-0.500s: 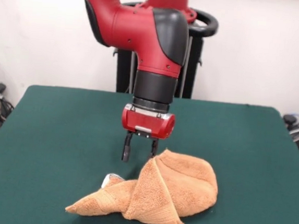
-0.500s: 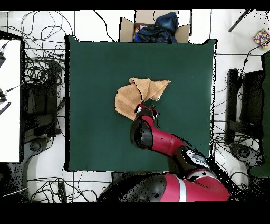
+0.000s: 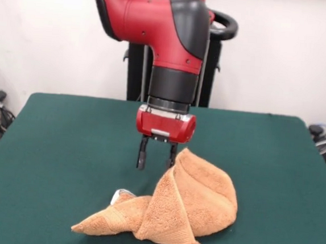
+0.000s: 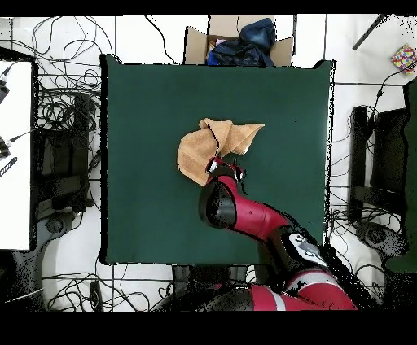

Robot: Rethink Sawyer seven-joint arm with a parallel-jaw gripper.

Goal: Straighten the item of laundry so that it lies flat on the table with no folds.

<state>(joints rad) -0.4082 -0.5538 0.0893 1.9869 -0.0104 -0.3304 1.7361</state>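
Observation:
The orange-tan towel (image 3: 195, 207) lies crumpled near the front middle of the green table (image 3: 64, 142), drawn up into a peak, with a twisted tail running left to its white tag (image 3: 121, 192). My gripper (image 3: 157, 160) hangs over the towel's back left side. Its fingers stand apart with bare table showing between them. The right fingertip (image 3: 172, 159) touches the towel's peak. In the overhead view the towel (image 4: 195, 150) sits at the table's (image 4: 147, 106) centre, and the gripper (image 4: 225, 168) is at its edge nearest the robot's base.
A cardboard box (image 4: 236, 41) of dark cloth stands beyond the table's far edge in the overhead view. Cables cover the floor around it. A white bench (image 4: 15, 155) is at the left. The black pedestal (image 3: 214, 63) stands behind the table.
The gripper has risen a little. The towel's peak beside the right finger has risen with it and stands taller.

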